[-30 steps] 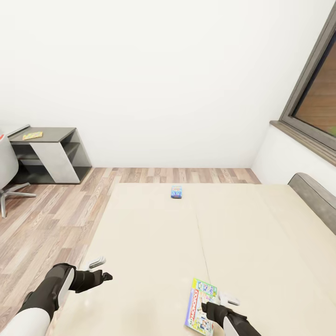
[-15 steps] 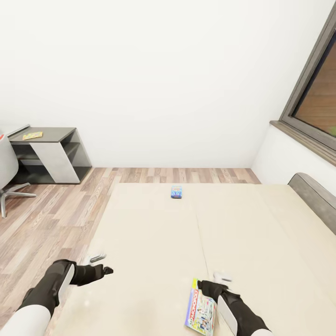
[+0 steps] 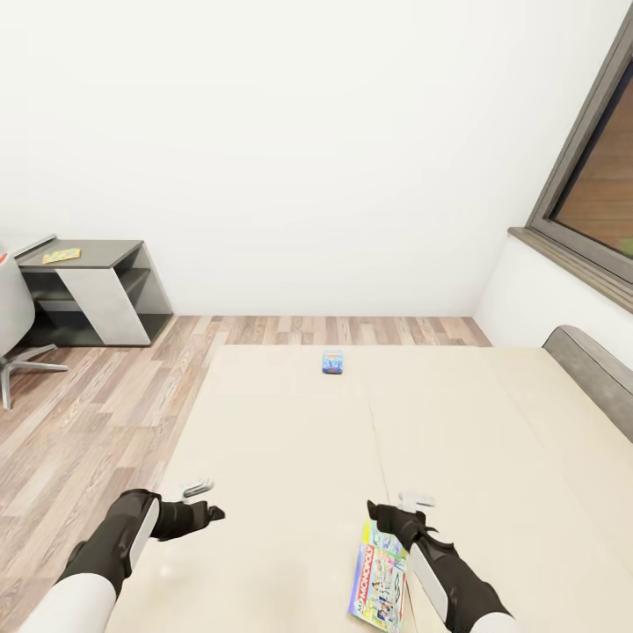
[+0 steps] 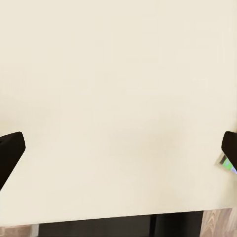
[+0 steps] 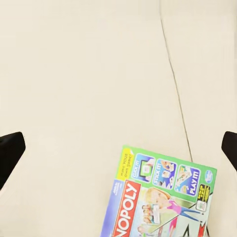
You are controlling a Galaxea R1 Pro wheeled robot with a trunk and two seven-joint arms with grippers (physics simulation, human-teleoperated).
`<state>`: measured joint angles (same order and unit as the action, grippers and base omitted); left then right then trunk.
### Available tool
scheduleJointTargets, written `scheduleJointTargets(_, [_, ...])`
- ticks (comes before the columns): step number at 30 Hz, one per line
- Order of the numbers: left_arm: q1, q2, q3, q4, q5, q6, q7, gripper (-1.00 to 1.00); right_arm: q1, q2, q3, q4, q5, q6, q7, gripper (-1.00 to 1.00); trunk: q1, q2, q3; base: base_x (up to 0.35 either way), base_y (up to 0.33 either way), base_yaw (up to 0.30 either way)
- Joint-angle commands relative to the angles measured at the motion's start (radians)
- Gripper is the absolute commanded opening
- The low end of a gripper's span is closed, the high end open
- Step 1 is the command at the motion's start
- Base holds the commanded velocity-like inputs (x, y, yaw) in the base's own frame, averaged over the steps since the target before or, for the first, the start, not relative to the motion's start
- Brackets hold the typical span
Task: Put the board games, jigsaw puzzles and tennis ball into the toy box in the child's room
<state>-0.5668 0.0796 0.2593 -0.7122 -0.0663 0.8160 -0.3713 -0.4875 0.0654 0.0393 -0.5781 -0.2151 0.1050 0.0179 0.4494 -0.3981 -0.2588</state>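
Head view: a wide bed with a beige mattress cover [image 3: 290, 422] fills the lower frame, its grey headboard [image 3: 591, 352] cut off at the right edge. The small blue-cyan board game box [image 3: 332, 361] lies flat near the bed's far edge. The larger green-edged board game box with a pastel cover [image 3: 378, 580] lies at the near edge, partly covered by the right gripper [image 3: 397, 512], which hangs just above its far end; the box's lower end runs out of frame. The left gripper [image 3: 204, 501] hovers over the bed's left margin, well apart from both boxes. On the dark grey desk section with a white slanted panel [image 3: 97, 290], beyond the bed's far left corner, rests a small yellowish flat item [image 3: 61, 255], too small to identify.

Left wrist view: fingertips spread wide, nothing between them, bare mattress beneath.

Right wrist view: fingertips likewise wide apart and empty; the green-edged box [image 5: 158, 197] lies below, its lower part cropped.
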Motion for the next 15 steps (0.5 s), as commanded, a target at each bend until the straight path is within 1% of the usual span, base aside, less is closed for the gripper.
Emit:
scheduleJointTargets(1, [-0.001, 0.0, 0.004, -0.002, -0.007, 0.005, -0.001, 1.0, -0.001, 0.0, 0.0, -0.008, -0.006, -0.001, 0.0, 1.0, 0.001, -0.002, -0.002, 0.0, 0.0, 0.0])
scheduleJointTargets(4, [-0.001, 0.0, 0.004, -0.003, -0.006, 0.005, 0.015, 1.0, -0.002, 0.0, -0.003, -0.024, -0.008, -0.018, -0.001, 1.0, 0.001, -0.002, -0.002, 0.0, 0.0, 0.0])
scheduleJointTargets(11, [-0.001, 0.002, 0.004, -0.005, -0.006, 0.006, 0.055, 1.0, -0.02, 0.001, -0.007, -0.024, -0.013, -0.055, -0.012, 1.0, 0.001, -0.002, -0.002, 0.0, 0.0, 0.0])
scheduleJointTargets(13, [-0.001, 0.002, 0.005, -0.005, -0.006, 0.006, 0.063, 1.0, -0.027, 0.001, -0.008, -0.024, -0.013, -0.044, -0.013, 1.0, 0.001, -0.002, -0.002, 0.0, 0.0, 0.0])
scheduleJointTargets(15, [-0.001, 0.002, 0.005, -0.006, -0.006, 0.006, 0.054, 1.0, -0.032, 0.001, -0.008, -0.024, -0.012, -0.032, -0.014, 1.0, 0.001, -0.002, -0.002, 0.0, 0.0, 0.0])
